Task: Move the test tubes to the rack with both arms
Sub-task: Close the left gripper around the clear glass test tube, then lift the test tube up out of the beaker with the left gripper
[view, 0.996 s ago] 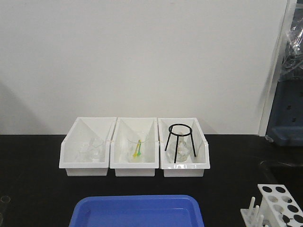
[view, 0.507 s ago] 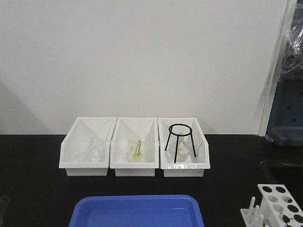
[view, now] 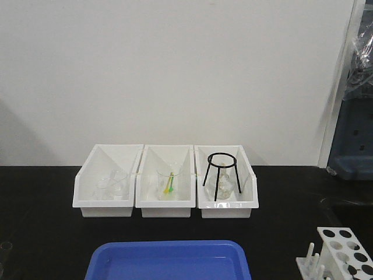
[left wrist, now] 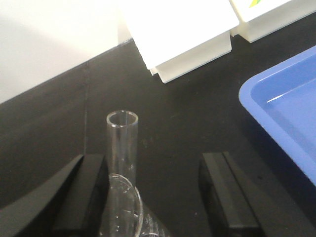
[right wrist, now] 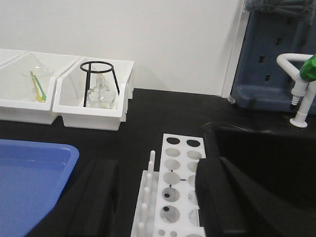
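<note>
Black lab bench under a white wall, one tube lined up and the rack waiting.

From the front, white bins (view: 166, 207) line the wall. A blue tray (view: 169, 259) lies nearer me, and the rack (view: 341, 251) stands at the near right corner, probably so my right arm can reach it. In my left wrist view, a test tube (left wrist: 122, 143) stands upright, mouth up, close against one finger of my left gripper (left wrist: 153, 192). The jaws are spread wide and clamp nothing. In my right wrist view, my right gripper (right wrist: 158, 197) hangs wide open and empty over the rack, whose holes look unfilled.
</note>
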Available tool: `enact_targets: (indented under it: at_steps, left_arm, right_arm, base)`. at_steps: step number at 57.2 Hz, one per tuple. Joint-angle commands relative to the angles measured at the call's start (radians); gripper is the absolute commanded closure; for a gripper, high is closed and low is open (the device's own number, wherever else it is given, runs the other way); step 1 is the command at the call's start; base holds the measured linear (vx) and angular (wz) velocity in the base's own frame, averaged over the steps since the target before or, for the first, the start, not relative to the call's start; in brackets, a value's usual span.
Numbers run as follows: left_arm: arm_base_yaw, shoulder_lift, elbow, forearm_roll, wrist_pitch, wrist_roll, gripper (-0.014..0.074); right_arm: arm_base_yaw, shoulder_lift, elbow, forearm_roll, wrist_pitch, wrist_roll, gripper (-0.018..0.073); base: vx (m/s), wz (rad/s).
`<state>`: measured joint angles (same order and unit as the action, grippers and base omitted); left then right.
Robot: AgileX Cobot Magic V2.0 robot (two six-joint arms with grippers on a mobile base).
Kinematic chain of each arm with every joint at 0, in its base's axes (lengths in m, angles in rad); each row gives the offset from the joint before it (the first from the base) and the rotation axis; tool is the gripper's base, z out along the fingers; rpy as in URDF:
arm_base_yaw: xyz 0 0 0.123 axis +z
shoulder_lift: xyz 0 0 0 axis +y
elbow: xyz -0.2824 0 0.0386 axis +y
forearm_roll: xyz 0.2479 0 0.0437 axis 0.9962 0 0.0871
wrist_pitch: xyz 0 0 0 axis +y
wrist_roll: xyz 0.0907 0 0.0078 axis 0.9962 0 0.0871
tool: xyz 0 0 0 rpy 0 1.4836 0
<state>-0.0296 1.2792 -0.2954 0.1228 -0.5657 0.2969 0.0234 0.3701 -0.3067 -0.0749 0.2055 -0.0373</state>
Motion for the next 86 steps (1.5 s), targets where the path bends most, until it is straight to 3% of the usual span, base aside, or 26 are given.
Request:
enact_targets:
  at_steps: [1,5,21,32,38,49,56,66,86]
  left_arm:
    - [0.002,0.016,-0.032,-0.084,-0.169,0.022,0.0071]
    - [0.002,0.031,-0.045,-0.123,-0.176,0.051,0.0071]
    - [0.002,0.08,-0.125,-0.116,-0.162,0.063,0.0071]
    - [0.002,0.124,-0.16,-0.039,-0.131,0.063,0.0071]
    - [0.002,0.162,-0.168,-0.039,-0.133,0.063,0.0071]
    - [0.002,0.234,-0.168,-0.066,-0.218,0.106,0.0071]
    - [0.002,0.246,-0.168,-0.108,-0.228,0.113,0.0071]
    - [0.002,0.24,-0.168,-0.108,-0.239,0.116,0.0071]
    - [0.002,0.24,-0.167,-0.108,-0.228,0.114,0.0232]
  right_arm:
    - [-0.003,0.011,-0.036,-0.001,-0.067,0.0,0.0134]
    - [-0.003,0.011,-0.036,-0.001,-0.063,0.0,0.0134]
    - [-0.003,0.011,-0.036,-0.001,-0.053,0.0,0.0134]
    - [-0.003,0.011,-0.036,-0.001,-0.053,0.0,0.0134]
    - [-0.003,0.011,-0.036,-0.001,-0.053,0.0,0.0134]
    - [-0.003,0.011,-0.036,-0.001,-0.053,0.0,0.0134]
    - [-0.003,0.011,-0.036,-0.001,-0.048,0.0,0.0134]
    - [-0.003,0.011,-0.036,-0.001,-0.045,0.0,0.0134]
    - [-0.003,0.011,-0.036,-0.001,-0.045,0.0,0.0134]
  base:
    - [0.0,0.0]
    - [0.0,0.0]
    - [0.0,0.0]
    - [0.0,0.0]
    - [0.0,0.0]
    - [0.0,0.0]
    - [0.0,0.0]
    - [0.0,0.0]
    - [0.0,0.0]
